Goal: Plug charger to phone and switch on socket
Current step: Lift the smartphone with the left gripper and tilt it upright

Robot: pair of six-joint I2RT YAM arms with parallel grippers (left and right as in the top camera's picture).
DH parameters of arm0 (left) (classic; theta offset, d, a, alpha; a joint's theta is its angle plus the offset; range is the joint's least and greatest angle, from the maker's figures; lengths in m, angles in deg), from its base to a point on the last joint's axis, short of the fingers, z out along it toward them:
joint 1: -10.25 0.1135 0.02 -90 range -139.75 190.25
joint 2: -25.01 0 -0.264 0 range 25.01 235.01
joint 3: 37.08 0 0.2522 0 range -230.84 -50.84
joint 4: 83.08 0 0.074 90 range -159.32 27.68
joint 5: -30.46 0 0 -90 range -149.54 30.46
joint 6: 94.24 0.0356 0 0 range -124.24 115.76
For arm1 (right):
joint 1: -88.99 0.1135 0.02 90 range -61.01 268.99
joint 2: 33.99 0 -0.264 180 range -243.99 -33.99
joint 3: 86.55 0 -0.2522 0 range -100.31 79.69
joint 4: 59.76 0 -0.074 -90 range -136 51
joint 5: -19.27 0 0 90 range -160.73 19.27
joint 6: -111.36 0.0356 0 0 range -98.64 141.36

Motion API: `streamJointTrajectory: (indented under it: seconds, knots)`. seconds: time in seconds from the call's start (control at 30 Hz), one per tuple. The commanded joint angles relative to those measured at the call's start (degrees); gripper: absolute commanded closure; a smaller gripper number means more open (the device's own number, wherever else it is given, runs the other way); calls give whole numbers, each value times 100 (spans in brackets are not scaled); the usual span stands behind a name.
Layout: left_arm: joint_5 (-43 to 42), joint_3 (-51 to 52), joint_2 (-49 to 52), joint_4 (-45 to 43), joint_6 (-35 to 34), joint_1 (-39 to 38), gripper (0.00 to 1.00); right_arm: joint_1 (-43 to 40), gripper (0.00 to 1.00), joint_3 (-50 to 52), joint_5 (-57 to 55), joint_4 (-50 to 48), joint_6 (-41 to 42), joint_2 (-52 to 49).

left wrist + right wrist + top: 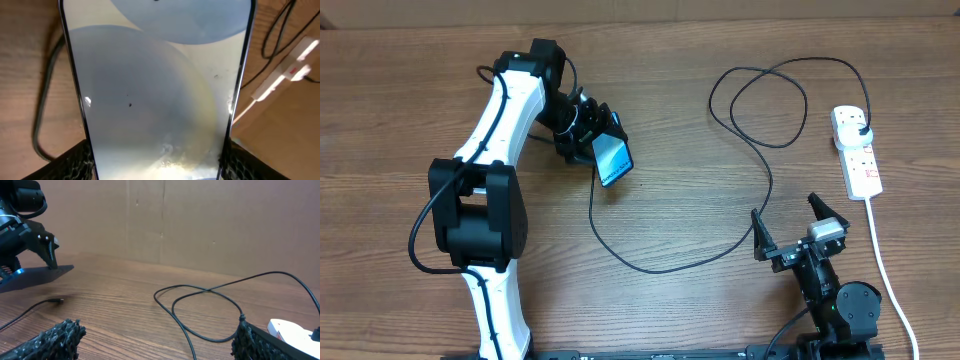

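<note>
Filling the left wrist view, the phone (157,90) sits between the mesh-padded fingers (75,160) of the left claw (603,140), which is clamped on its edges and holds it tilted, clear of the table (700,320), with the pale screen facing the wrist camera. Beneath that claw, the small tip (57,301) of the charger cable (660,268) lies on the wood, not touching the phone. From there the cable curves toward the right claw (792,225), passes just to its left, and loops ahead of it to the plug (861,130), seated in the power strip (857,160). The strip lies ahead and to the right of the right claw, its white cord (885,270) trailing back past that side. The right claw's jaws are spread wide, holding nothing.
</note>
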Motion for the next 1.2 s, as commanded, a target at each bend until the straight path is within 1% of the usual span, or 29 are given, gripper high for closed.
streamJointTrajectory:
  seconds: [0.0, 0.13, 0.33, 0.43, 0.53, 0.67, 0.87, 0.93, 1.17]
  knots:
    - [-826, -214, -11, 15, -431, -37, 51, 39, 0, 61, -33, -20, 33, 46]
    - [-1408, -214, -11, 17, -433, -37, 51, 39, 0, 61, -35, -20, 33, 46]
    - [-1987, -214, -11, 79, -487, -37, 54, 39, 0, 61, -33, -20, 33, 46]
    - [-2155, -214, -11, 155, -682, -37, 55, 39, 0, 61, -33, -22, 33, 46]
    - [-2288, -214, -11, 219, -844, -37, 58, 39, 0, 61, -35, -20, 33, 46]
    - [-2295, -214, -11, 411, -1141, -37, 59, 39, 0, 61, -35, -20, 33, 46]
    - [-2337, -214, -9, 448, -1572, -37, 58, 39, 0, 61, -33, -20, 33, 46]
    - [-2522, -214, -11, 446, -1591, -37, 57, 39, 0, 61, -35, -20, 33, 46]
    - [-3141, -214, -11, 446, -1650, -37, 60, 39, 0, 61, -35, -20, 33, 46]
